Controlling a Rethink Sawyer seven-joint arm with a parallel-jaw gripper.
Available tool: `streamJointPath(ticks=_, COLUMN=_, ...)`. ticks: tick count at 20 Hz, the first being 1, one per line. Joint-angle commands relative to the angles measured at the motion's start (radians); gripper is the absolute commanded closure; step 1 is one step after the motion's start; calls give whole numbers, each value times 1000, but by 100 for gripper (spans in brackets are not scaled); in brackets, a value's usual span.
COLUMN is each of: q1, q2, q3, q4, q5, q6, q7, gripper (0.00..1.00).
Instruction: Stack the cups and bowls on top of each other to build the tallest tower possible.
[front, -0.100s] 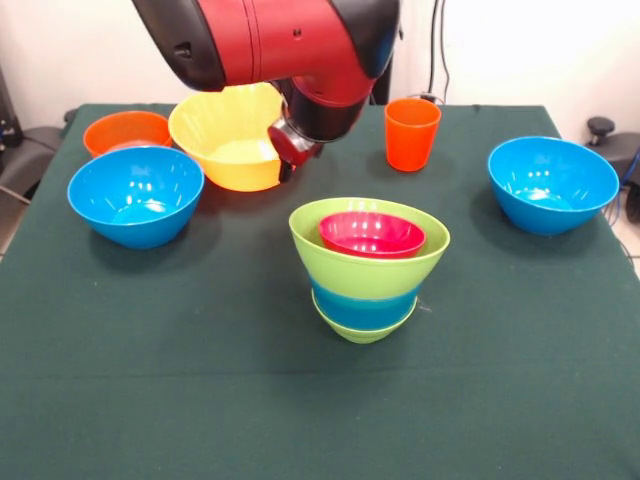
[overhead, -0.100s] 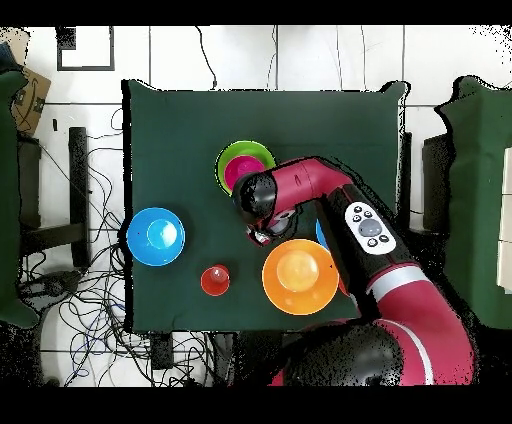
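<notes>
The tower (front, -0.100s: 368, 275) stands mid-table: a lime green bowl (front, -0.100s: 400, 268) on a blue band and a green base, with a small red-pink bowl (front, -0.100s: 372, 233) inside it. From overhead the tower (overhead, -0.100s: 246, 166) shows just beyond the arm. My gripper (front, -0.100s: 287, 152) is behind it, beside the right rim of the large yellow bowl (front, -0.100s: 228, 140). Overhead, the gripper (overhead, -0.100s: 262, 237) is close to that bowl (overhead, -0.100s: 299, 275), which looks orange-yellow there. An orange cup (front, -0.100s: 412, 133) stands upright at the back right. The orange cup (overhead, -0.100s: 215, 280) shows apart from the rest overhead.
One blue bowl (front, -0.100s: 135, 195) sits left, touching the yellow bowl's side in the picture. Another blue bowl (front, -0.100s: 552, 183) sits at the right and shows overhead as a blue bowl (overhead, -0.100s: 155, 236). An orange bowl (front, -0.100s: 127, 130) lies at the back left. The arm (overhead, -0.100s: 350, 215) covers part of the table.
</notes>
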Motion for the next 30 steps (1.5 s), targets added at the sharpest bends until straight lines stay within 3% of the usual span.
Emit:
streamJointPath(ticks=1, q1=12, q2=-42, q3=4, q4=-36, q5=-120, q6=76, q7=-369, gripper=0)
streamJointPath(ticks=8, q1=-8, q2=-80, q3=-7, q4=-6, q5=-143, q6=104, q7=-411, gripper=0)
streamJointPath(ticks=15, q1=-30, q2=-83, q3=-11, q4=12, q5=-194, q6=47, q7=-449, gripper=0)
streamJointPath(ticks=19, q1=-38, q2=-69, q3=-16, q4=11, q5=-220, q6=39, q7=-459, gripper=0)
streamJointPath(ticks=30, q1=-42, q2=1, q3=-16, q4=-14, q5=-200, q6=50, q7=-428, gripper=0)
